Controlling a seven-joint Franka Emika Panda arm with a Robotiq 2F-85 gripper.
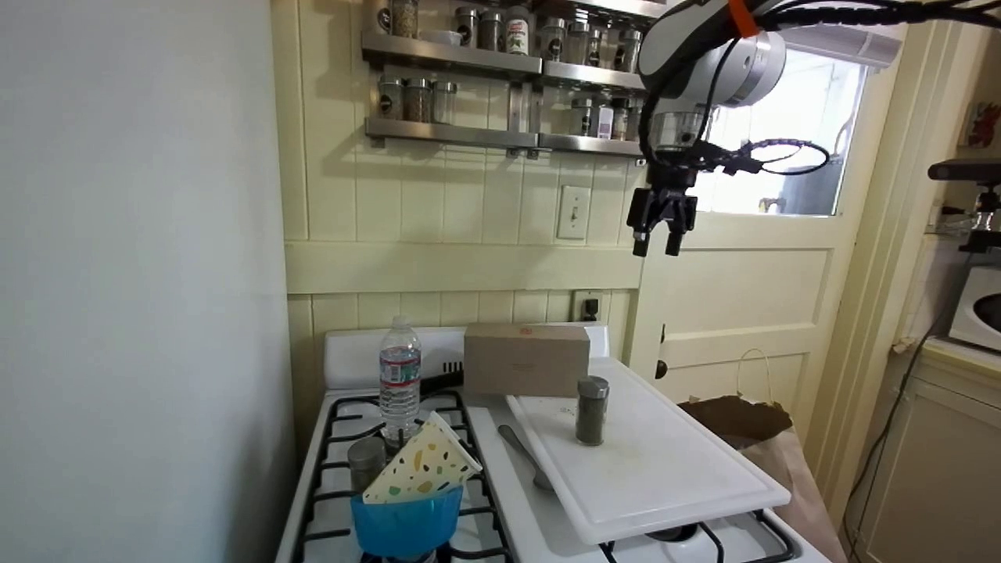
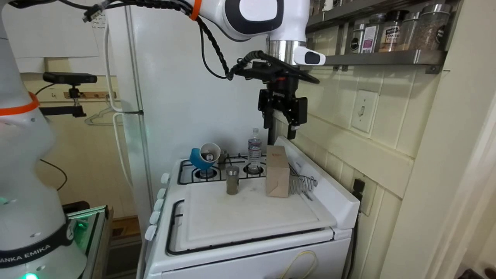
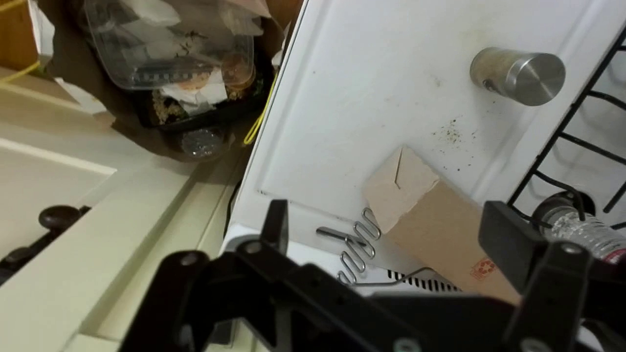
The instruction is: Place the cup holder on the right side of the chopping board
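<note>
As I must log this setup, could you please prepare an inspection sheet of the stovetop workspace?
Surface: white stove, bearing a large white rectangular board with rounded corners; dark flecks on the board.
Job's things: bent metal wire rack, presumably the cup holder, behind the brown rectangular cardboard box standing at the back of that board.
Clutter: upright glass jar with metal lid, on the board; clear plastic bottle, blue cup and tilted cream speckled cup at the black burner grate.
Gripper: black two-finger gripper open in the air; held object, nothing seen.
Cables: black cables along the white arm; snags, nothing seen.
Surroundings: metal wall shelves with glass spice jars; brown paper bag beside the stove.
</note>
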